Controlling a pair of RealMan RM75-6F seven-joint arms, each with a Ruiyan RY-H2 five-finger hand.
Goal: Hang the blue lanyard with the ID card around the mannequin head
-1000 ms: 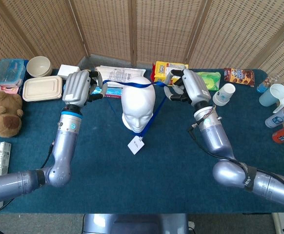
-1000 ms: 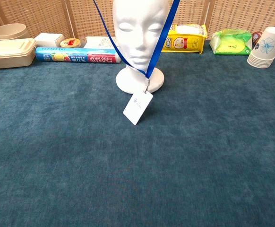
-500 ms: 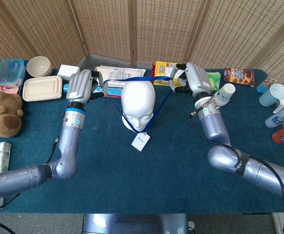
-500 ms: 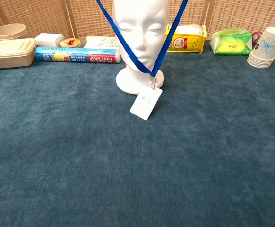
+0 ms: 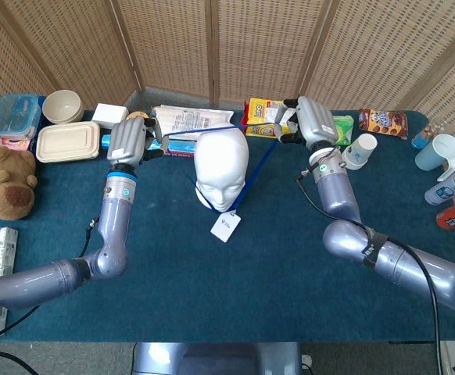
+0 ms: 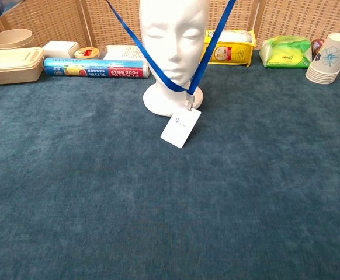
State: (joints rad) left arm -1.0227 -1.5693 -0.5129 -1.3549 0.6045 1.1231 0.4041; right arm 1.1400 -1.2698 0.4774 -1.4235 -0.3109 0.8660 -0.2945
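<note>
Head view shows my left hand point(image 5: 126, 141) and right hand point(image 5: 306, 121) raised on either side of the smooth white mannequin head point(image 5: 221, 164), fingers pinching the flat blue lanyard point(image 5: 263, 162) and stretching it wide. Its ribbon runs behind the crown and slopes down both sides to a V at the chin. From that V the stiff white ID card point(image 6: 180, 127) hangs tilted at six o'clock of the round base, over the fuzzy teal table point(image 6: 170, 221). Both forearms reach straight toward twelve o'clock.
</note>
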